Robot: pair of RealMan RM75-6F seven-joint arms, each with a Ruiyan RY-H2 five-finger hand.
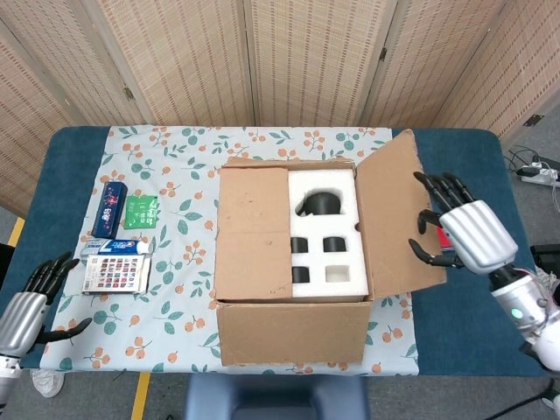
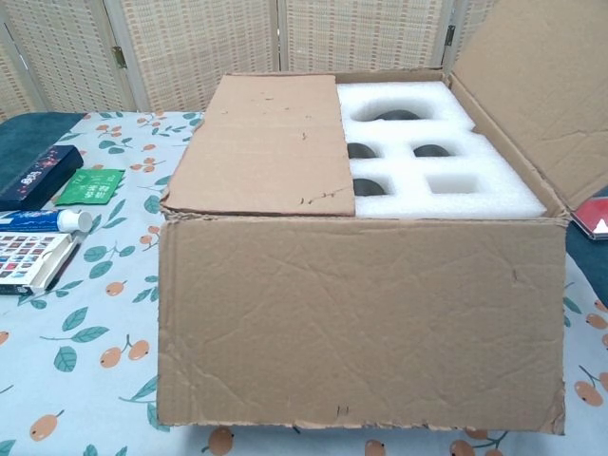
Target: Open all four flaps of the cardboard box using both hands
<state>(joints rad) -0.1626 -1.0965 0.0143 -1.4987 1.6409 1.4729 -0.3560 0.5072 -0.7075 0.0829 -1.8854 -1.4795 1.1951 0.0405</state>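
The cardboard box [image 1: 293, 328] stands mid-table. Its left flap [image 1: 254, 232] lies flat over the left half. Its right flap [image 1: 394, 219] is folded out to the right and leans outward. White foam [image 1: 324, 232] with dark items in its cavities is uncovered. My right hand [image 1: 464, 232] is at that flap's outer edge, fingers spread and touching the cardboard, holding nothing. My left hand [image 1: 26, 311] hangs off the table's front left corner, fingers apart, empty. The chest view shows the box [image 2: 361, 313], the flat left flap [image 2: 266, 142] and the raised right flap [image 2: 532, 95], with no hands.
Left of the box lie a blue carton [image 1: 109, 208], a green packet [image 1: 140, 211], a toothpaste tube [image 1: 118, 247] and a colourful box [image 1: 114, 273]. A red flat item [image 2: 597, 214] lies right of the box. Folding screens stand behind the table.
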